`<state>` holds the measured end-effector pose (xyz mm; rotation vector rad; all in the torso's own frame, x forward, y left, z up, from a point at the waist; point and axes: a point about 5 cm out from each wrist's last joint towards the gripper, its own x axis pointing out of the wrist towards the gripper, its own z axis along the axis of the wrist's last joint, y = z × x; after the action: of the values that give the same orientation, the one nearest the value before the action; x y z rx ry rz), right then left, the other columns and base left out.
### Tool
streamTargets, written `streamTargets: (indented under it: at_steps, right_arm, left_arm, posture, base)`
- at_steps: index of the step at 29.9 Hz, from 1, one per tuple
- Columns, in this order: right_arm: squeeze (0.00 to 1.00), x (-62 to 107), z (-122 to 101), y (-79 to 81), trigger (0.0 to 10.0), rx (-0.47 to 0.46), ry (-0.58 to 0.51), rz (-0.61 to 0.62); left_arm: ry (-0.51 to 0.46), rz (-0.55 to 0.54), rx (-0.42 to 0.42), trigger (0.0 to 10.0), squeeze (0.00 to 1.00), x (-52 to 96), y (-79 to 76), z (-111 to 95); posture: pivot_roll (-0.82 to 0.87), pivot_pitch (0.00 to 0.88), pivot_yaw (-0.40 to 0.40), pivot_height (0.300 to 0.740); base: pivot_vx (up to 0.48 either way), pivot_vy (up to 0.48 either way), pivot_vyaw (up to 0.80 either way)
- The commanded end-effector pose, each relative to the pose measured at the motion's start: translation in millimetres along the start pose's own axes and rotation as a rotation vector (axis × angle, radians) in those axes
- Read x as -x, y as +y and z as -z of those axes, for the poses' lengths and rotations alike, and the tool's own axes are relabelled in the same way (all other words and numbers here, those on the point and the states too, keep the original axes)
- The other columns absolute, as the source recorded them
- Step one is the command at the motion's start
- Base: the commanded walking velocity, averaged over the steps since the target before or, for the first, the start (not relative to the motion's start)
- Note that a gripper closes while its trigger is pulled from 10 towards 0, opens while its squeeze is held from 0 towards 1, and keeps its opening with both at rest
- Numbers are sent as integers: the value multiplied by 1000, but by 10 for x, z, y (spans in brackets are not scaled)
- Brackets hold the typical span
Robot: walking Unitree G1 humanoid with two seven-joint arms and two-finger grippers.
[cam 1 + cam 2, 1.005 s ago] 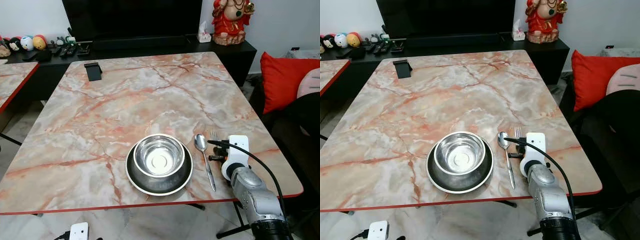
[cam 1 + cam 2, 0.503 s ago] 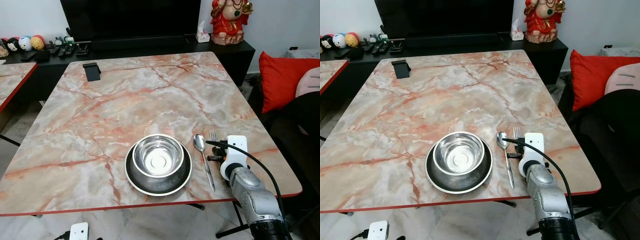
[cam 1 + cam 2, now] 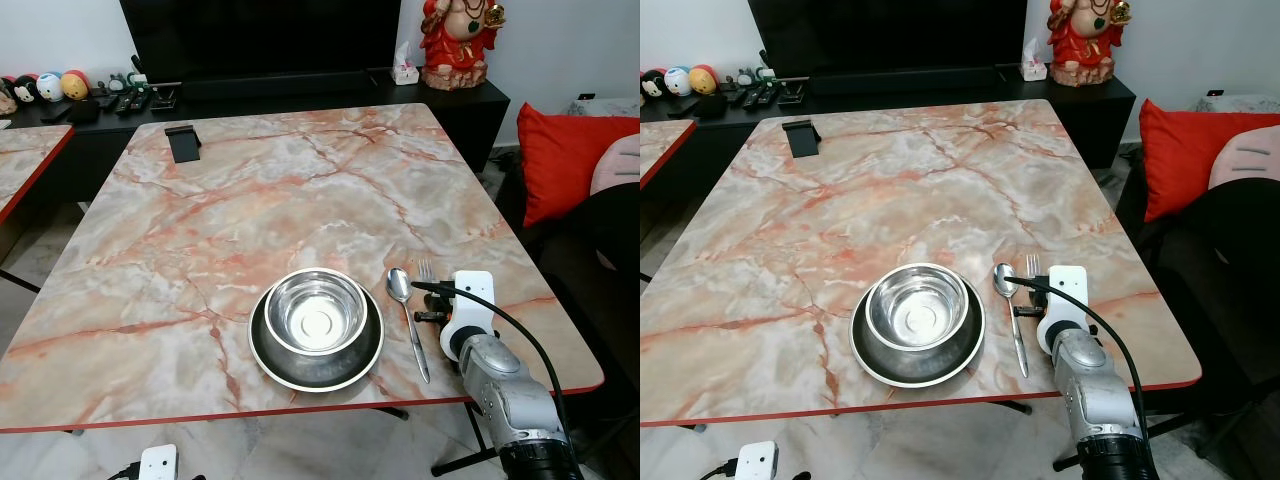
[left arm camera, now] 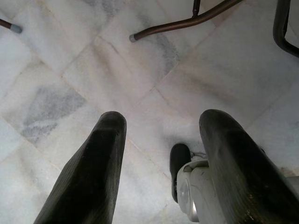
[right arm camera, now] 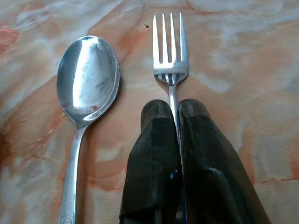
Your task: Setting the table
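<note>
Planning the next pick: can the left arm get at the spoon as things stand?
Probably not directly. The left gripper hangs open over the floor, below the table; the spoon lies right of the bowl, beside the right gripper clamping the fork.

Right arm: silver-grey metal forearm, rounded segments, dull brushed finish – ends in a black ribbed cuff at the bottom edge of the head view. White plastic block sits at the wrist, rounded corners. Black cable loops from the wrist area back along the top of the forearm. Right claw: two long black fingers, matte, slightly scuffed, rounded tips. Left claw: same black fingers, fine ribbed texture on the inner faces – a grey-white rounded foot part with a black tip shows between them.
</note>
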<state>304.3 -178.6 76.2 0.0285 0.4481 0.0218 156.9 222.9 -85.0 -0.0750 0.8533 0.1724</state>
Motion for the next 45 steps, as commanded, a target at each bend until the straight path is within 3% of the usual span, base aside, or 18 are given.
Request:
streamTargets:
  at_steps: [1, 14, 15, 16, 17, 25, 27, 28, 29, 30, 31, 45]
  right_arm:
    - [420, -2, 162, 47, 10000, 0, 74, -14]
    - [408, -4, 161, 50, 10000, -1, 74, -15]
    - [659, -4, 162, 50, 10000, -2, 74, -16]
    - [835, -5, 162, 50, 10000, -1, 75, -16]
    - [906, -5, 163, 49, 10000, -1, 75, -16]
    - [914, -4, 170, 60, 10000, 1, 80, -20]
    - [890, -4, 171, 61, 10000, 3, 82, -20]
    - [820, -4, 173, 60, 10000, 5, 83, -19]
    - [529, -4, 175, 60, 10000, 6, 84, -19]
    - [353, -5, 176, 57, 10000, 7, 85, -18]
    - [0, -5, 177, 55, 10000, 8, 85, -17]
    - [0, 0, 162, 27, 10000, 21, 79, 8]
  left_arm:
    - [15, -15, -12, 10000, 0, 15, 59, 32]
    - [16, -13, -16, 10000, 0, 15, 59, 31]
    - [16, -13, -16, 10000, 0, 15, 59, 31]
    - [16, -13, -16, 10000, 0, 15, 58, 32]
    - [16, -13, -16, 10000, 0, 15, 58, 32]
    - [15, -14, -16, 10000, 0, 15, 60, 28]
    - [15, -14, -16, 10000, 0, 15, 61, 28]
    - [15, -14, -15, 10000, 0, 15, 61, 29]
    - [15, -14, -15, 10000, 0, 15, 61, 29]
    - [15, -13, -16, 10000, 0, 15, 61, 29]
    - [15, -13, -15, 10000, 0, 15, 61, 29]
    - [16, -11, -14, 10000, 0, 15, 58, 32]
  posture:
    - [-97, 0, 64, 740]
    - [-99, 0, 64, 740]
    - [-99, 0, 66, 740]
    - [-98, 0, 64, 740]
    - [-98, 0, 64, 740]
    - [-97, 0, 64, 740]
    - [-97, 0, 64, 740]
    - [-98, 0, 65, 740]
    - [-98, 0, 65, 740]
    - [-99, 0, 65, 740]
    - [-98, 0, 65, 740]
    - [-99, 0, 65, 740]
  base:
    - [0, 0, 0]
    - [0, 0, 0]
    - [0, 0, 0]
    - [0, 0, 0]
    - [0, 0, 0]
    - [0, 0, 0]
    - [0, 0, 0]
    - [0, 0, 0]
    - [0, 0, 0]
    - [0, 0, 0]
    - [0, 0, 0]
    - [0, 0, 0]
